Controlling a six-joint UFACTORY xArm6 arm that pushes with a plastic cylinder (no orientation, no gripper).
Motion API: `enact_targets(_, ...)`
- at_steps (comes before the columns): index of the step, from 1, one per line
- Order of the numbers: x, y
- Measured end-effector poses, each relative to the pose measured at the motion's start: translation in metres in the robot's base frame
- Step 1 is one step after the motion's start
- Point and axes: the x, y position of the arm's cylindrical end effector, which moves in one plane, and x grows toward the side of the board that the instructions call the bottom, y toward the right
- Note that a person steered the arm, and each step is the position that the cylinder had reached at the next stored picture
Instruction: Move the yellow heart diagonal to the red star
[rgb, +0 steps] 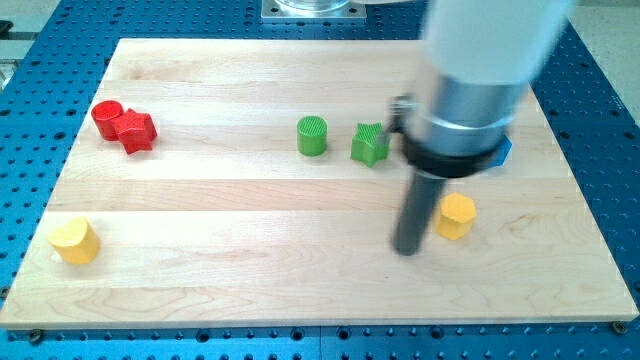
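- The wooden table (250, 280) lies on a blue perforated base (600, 100), and its four edges all show, apart from the stretch of the top edge behind the arm.
- Taking the red star (137, 131) as landmark: it sits near the table's left edge, in the upper part, touching a red cylinder (107, 117) on its upper left.
- The yellow heart (75, 241) lies below the red star and slightly to the view's left, well apart from it, close to the table's lower left corner.
- To the view's right of the red star, across a bare stretch of wood, stand a green cylinder (312, 135) and then a green star (369, 144), near each other but not touching.
- Much farther right of the red star, a blue block (502, 153) peeks out from behind the arm's body; its shape cannot be made out.
- A yellow block (456, 216), roughly hexagonal, lies far right of and lower than the red star.
- My tip (406, 250) rests on the table just left of that yellow block, far from the red star and the yellow heart.
- No claw shows; the arm ends in a plain rod holding nothing.
- No containers appear on the table.
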Motion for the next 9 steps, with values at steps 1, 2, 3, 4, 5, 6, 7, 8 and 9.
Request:
enact_targets(1, -0.018, 0.014)
enact_targets(2, -0.018, 0.088)
enact_targets(3, 0.014, 0.084)
enact_targets(4, 0.069, 0.004)
enact_targets(5, 0.070, -0.090)
enact_targets(6, 0.069, -0.223)
enact_targets(7, 0.053, -0.284)
enact_targets(8, 0.028, -0.309)
enact_targets(9, 0.027, -0.344)
